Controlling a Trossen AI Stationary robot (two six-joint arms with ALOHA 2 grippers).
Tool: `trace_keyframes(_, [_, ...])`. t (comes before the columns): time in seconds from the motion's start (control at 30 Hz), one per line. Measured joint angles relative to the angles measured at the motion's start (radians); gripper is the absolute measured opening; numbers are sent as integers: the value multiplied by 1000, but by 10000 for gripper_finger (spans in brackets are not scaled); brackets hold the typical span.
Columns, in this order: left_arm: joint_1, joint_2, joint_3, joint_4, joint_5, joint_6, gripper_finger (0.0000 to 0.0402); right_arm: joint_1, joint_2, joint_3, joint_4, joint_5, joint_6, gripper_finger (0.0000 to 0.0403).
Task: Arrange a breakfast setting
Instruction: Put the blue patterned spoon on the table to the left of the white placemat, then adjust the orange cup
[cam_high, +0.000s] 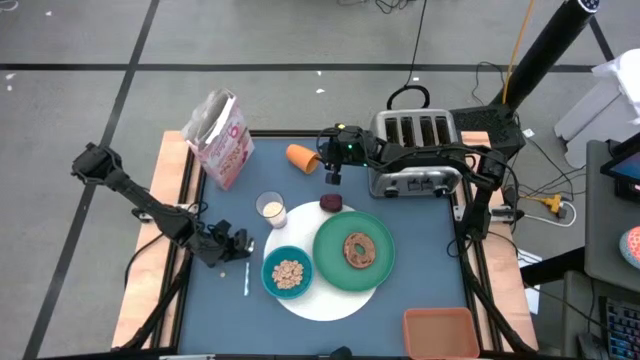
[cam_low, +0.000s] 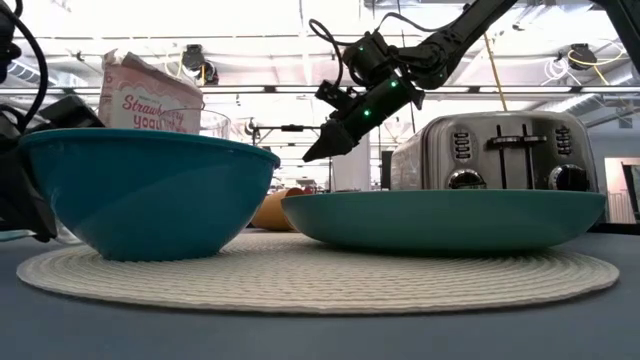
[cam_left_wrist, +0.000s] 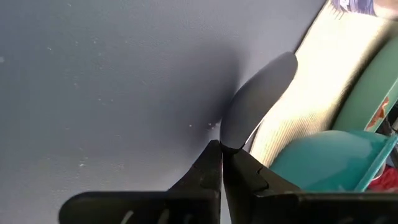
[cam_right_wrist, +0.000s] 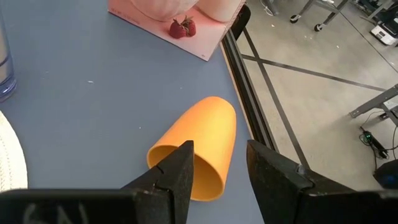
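Round white mat (cam_high: 322, 296) — woven, ribbed in concentric rings in the low view — lies on the matte blue-grey table (cam_high: 400, 290). On it: large green plate (cam_high: 330, 250), smooth and shallow, holding the brown ring bread (cam_high: 358, 249); beside that the smaller teal bowl (cam_high: 270, 280), glossy with curved walls, filled with cereal pieces. Milk glass (cam_high: 271, 209), clear, stands at the mat's edge; dark-red fruit (cam_high: 331, 203) sits just beyond the plate.

Left gripper (cam_high: 243, 243) is low at the table beside the mat, fingers pinched closed on the silver spoon (cam_left_wrist: 258, 99) — smooth oval bowl pointing toward the mat.

Right gripper (cam_right_wrist: 219, 163) hovers over the orange cup (cam_right_wrist: 198, 144), a tapered matte cup lying on its side near the table's far edge; fingers part-open, straddling the cup's rim end, holding nothing.

Pink cereal bag (cam_high: 221, 138) stands at the far left; low view reads "Straw…" and "yog…" on it. Brushed-metal four-slot toaster (cam_high: 417, 152) sits far right, and an orange rectangular tray (cam_high: 441, 333) near right.
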Motion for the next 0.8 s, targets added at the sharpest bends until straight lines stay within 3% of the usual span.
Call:
trace_keyframes(0.43, [3, 0, -1, -10, 2, 24, 93, 0, 0, 0, 0, 2, 0, 139])
trace_keyframes(0.8, [0, -1, -2, 126, 11, 70, 99, 0, 0, 0, 0, 3, 8, 139])
